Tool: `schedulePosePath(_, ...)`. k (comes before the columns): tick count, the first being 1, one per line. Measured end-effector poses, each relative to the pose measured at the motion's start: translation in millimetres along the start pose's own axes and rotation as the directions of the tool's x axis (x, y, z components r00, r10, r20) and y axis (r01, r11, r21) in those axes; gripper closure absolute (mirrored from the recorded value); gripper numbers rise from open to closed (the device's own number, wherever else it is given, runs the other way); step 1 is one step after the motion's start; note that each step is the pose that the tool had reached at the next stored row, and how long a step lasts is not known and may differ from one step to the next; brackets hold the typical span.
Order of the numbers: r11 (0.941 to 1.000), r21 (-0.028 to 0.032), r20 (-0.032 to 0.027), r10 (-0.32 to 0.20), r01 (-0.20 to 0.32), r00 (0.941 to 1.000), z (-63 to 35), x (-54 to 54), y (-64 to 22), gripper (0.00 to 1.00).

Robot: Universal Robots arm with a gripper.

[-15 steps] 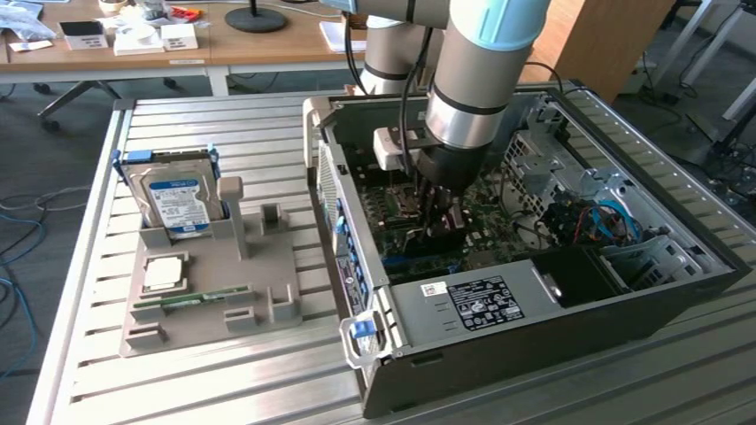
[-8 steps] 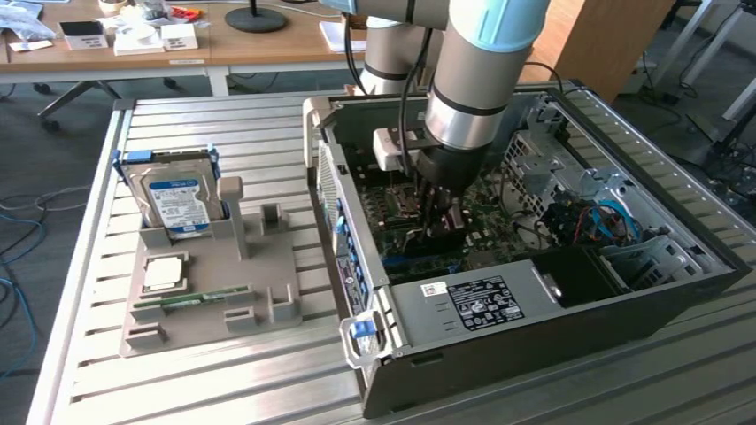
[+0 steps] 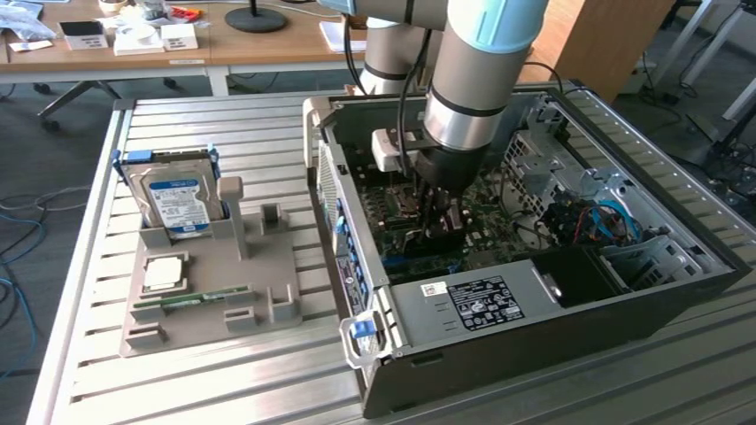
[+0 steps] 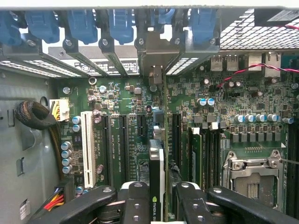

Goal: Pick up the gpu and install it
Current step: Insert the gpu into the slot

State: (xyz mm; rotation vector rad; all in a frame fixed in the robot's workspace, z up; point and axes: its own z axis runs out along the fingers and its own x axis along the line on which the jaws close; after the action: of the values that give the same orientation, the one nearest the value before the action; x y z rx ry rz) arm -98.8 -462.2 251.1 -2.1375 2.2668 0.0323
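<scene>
My gripper (image 3: 440, 226) reaches down inside the open computer case (image 3: 661, 292), shut on the gpu (image 3: 444, 237). In the wrist view the gpu (image 4: 158, 158) appears edge-on, a thin dark card running between the two black fingers (image 4: 133, 203) of the gripper (image 4: 159, 203). It stands upright over the black expansion slots of the green motherboard (image 4: 117, 98). Its silvery metal bracket (image 4: 152, 56) lies against the rear slot openings below the blue latches (image 4: 121, 23). Whether the card's edge sits fully in a slot is hidden.
A grey holder (image 3: 207, 301) on the slatted table at the exterior view's left carries a silver hard drive (image 3: 177, 202), a processor chip (image 3: 162, 273) and a green memory stick (image 3: 195, 299). Inside the case are the power supply (image 3: 473, 303), blue cables (image 3: 603, 221), a white slot (image 4: 86, 147) and the processor socket (image 4: 252, 179).
</scene>
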Motion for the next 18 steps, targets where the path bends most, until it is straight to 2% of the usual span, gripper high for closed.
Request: schedulePosePath(18, 1.0000, 0.0000, -0.0001, 0.000, 0.000, 1.0000, 1.0, 0.1, 0.3, 0.74)
